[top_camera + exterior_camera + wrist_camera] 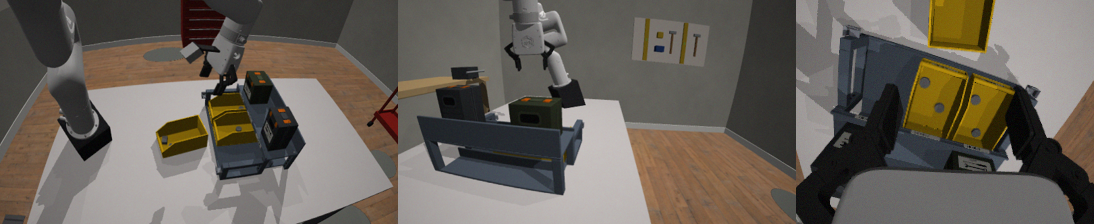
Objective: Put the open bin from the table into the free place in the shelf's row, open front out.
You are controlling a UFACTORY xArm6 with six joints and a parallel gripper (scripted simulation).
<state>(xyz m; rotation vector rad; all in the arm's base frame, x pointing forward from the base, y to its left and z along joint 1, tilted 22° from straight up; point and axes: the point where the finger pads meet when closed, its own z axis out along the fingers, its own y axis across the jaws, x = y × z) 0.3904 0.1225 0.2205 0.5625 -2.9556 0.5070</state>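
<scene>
Nearest in the exterior view, the slate-blue shelf rack is standing on the table, its rear part bearing an olive case and a dark gray case; two yellow shelf bins are sitting side by side in the row, gray discs lying inside, with a free place beside them; above, the xArm Gripper is hovering, jaws spread wide and grasping nothing; beyond the rack, the yellow task bin is resting upright on the table, a gray part showing inside; farther back, the black arm base is standing.
</scene>
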